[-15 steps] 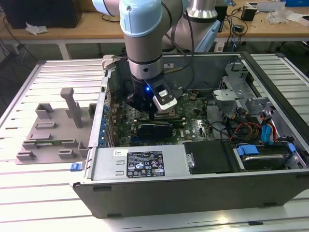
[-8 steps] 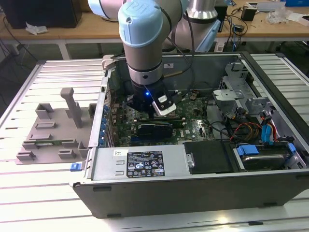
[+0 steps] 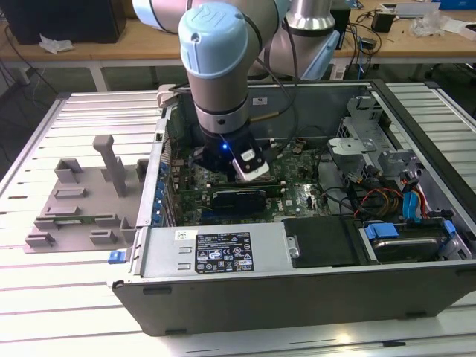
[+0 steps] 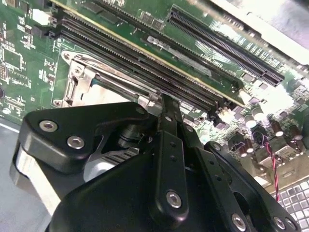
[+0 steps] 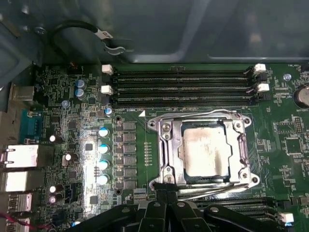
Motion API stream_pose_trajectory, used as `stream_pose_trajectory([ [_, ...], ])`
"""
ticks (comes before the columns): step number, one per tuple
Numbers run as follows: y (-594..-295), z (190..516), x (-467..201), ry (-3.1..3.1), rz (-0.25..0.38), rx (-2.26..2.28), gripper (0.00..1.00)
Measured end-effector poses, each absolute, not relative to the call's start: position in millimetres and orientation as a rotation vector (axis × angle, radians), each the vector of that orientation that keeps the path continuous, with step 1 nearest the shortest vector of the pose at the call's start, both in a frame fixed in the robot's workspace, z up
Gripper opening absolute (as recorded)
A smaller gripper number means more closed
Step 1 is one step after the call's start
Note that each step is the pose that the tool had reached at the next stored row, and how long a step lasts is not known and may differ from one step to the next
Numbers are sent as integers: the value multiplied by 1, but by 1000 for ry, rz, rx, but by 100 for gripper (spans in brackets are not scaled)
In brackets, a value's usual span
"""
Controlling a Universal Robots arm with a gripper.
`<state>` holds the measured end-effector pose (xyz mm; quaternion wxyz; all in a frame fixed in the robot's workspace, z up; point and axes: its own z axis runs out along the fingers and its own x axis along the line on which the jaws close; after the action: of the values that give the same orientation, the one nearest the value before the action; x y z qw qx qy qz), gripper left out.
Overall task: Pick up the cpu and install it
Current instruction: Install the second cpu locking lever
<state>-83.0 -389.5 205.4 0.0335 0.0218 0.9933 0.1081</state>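
The cpu [image 5: 205,152] lies flat inside the square metal socket frame [image 5: 166,145] on the green motherboard. Its silvery top plate is smudged with pale residue. In the first wrist view my gripper [image 5: 164,189] is at the frame's edge, just beside the cpu, with its black fingers drawn together. In the second wrist view the gripper [image 4: 164,102] has its narrow tips resting against the frame's rim by a thin metal lever. I cannot tell whether anything is pinched between them. In the exterior view the arm reaches down into the open computer case, and the gripper [image 3: 249,169] is low over the board.
Memory slots [image 5: 183,87] run along one side of the socket, and a row of capacitors [image 5: 103,154] along another. Long expansion slots [image 4: 222,48] lie close by. The case walls [image 3: 297,290] hem the arm in. Cables [image 3: 379,197] fill the exterior view's right. A grey block tray [image 3: 82,201] lies outside on its left.
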Motion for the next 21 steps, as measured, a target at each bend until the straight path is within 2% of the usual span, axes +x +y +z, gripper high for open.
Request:
stream_pose_trajectory([
  [14, -394, 204, -83, 3055, 333, 78, 11],
  [21, -388, 199, -86, 3048, 366, 102, 11],
])
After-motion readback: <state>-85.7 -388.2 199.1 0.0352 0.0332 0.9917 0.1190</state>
